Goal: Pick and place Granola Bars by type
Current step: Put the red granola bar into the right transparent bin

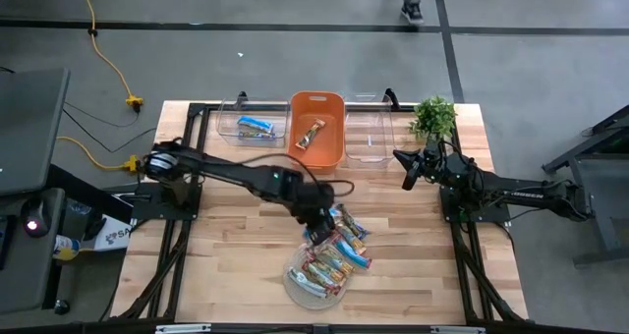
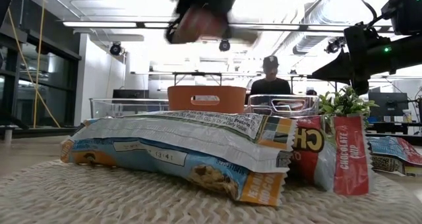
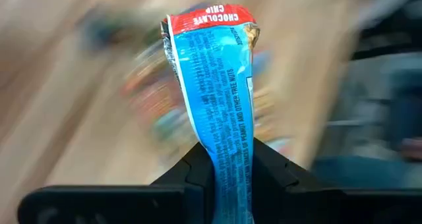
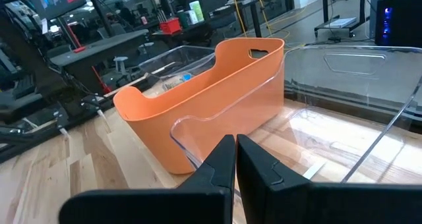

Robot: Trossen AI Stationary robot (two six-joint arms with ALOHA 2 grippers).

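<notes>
Left gripper (image 3: 227,168): closed on 1 blue granola bar (image 3: 217,85) with a red "chocolate chip" end, held above the pile of granola bars (image 1: 332,255) on the round rope mat (image 1: 295,283) at the table's (image 1: 226,275) front centre.
Right gripper (image 4: 235,159): fingers closed, holding nothing, waiting by the clear bin (image 1: 369,136) near the small plant (image 1: 433,116).
Orange bin (image 1: 316,128): 1 tan bar (image 1: 311,134) inside.
Left clear bin (image 1: 228,128): at least 2 bars inside.
Person (image 2: 270,79): behind the table.

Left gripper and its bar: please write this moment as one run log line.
left gripper: shut on blue bar | above bar pile | right gripper: shut, waiting near clear bin
</notes>
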